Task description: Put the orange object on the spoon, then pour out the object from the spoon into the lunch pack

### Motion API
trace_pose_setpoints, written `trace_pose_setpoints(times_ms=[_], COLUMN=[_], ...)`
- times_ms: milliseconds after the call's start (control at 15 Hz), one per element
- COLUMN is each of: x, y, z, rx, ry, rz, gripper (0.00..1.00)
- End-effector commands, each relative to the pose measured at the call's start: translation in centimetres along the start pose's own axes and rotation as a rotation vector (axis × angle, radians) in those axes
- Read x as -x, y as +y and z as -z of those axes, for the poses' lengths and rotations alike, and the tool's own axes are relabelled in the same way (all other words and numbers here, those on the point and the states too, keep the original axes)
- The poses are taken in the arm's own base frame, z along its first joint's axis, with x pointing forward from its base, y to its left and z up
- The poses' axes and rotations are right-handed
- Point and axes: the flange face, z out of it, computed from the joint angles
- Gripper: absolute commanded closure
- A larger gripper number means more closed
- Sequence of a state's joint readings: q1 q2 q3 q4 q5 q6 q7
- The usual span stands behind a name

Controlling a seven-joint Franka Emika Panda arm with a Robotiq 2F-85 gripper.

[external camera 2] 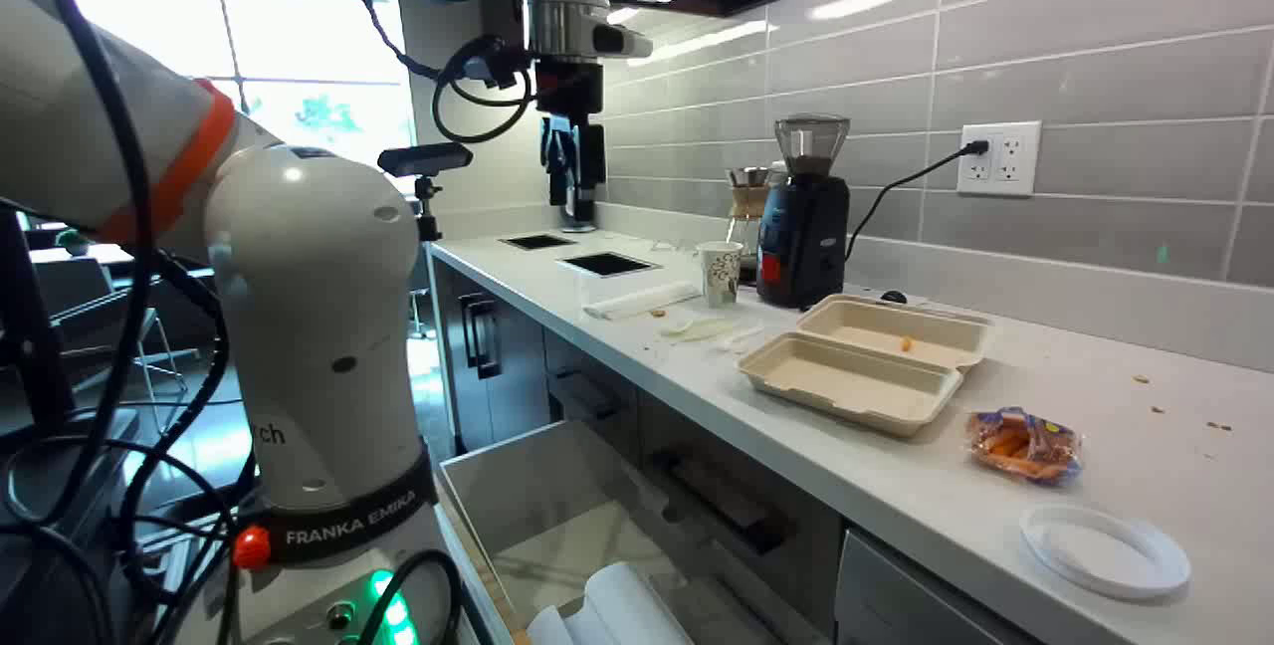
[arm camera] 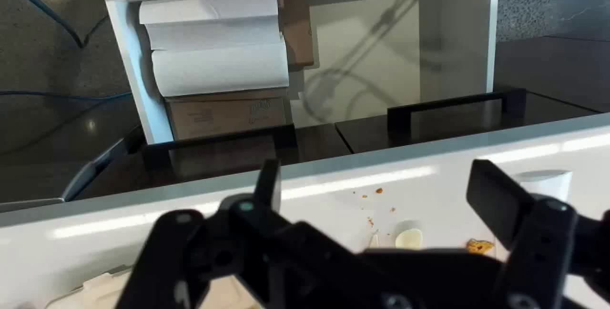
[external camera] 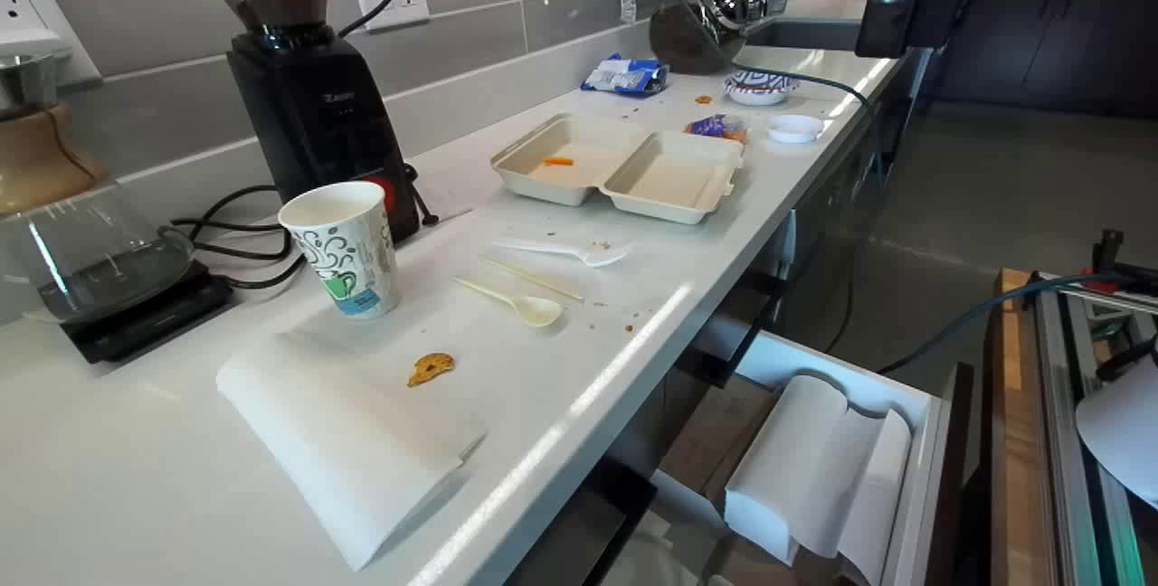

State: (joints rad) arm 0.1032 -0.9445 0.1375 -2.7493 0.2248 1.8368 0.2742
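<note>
The orange object (external camera: pixel 558 161) is a small bright orange piece lying inside one half of the lunch pack (external camera: pixel 669 181); it also shows in an exterior view (external camera 2: pixel 907 343). The lunch pack is an open cream clamshell on the counter, partly visible in the wrist view (arm camera: pixel 228 294). The white spoon (external camera: pixel 597 254) lies flat near it, beside a cream spoon (external camera: pixel 536 309) and a thin cream stick. The wrist view shows the cream spoon's bowl (arm camera: pixel 409 239); the white spoon is hidden there. My gripper (arm camera: pixel 381 185) is open and empty, high above the counter, also visible in an exterior view (external camera 2: pixel 573 167).
A paper cup (external camera: pixel 348 256), a black grinder (external camera: pixel 317 116) and a folded white sheet (external camera: pixel 344 441) stand or lie nearby. An orange-brown scrap (external camera: pixel 431 369) lies by the sheet. A snack bag (external camera 2: pixel 1025 446) and white lid (external camera 2: pixel 1105 550) lie past the pack. A drawer (arm camera: pixel 362 61) is open below.
</note>
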Motion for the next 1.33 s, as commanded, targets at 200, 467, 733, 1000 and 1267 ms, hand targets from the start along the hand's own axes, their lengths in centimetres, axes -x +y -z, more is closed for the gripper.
trace_pose_setpoints(times_ms=[200,467,733,1000,1267], x=[0.0,0.0,0.0,-1.6,-6.1], y=[0.0,0.0,0.0,1.0,4.8], z=[0.1,0.1,0.1,-0.9,-1.6], rx=[0.0,0.0,0.0,-0.005,0.089], ry=[-0.001,-0.001,-0.001,-0.011,0.129], rz=[0.0,0.0,0.0,-0.017,-0.021], gripper=[0.0,0.0,0.0,0.0,0.0])
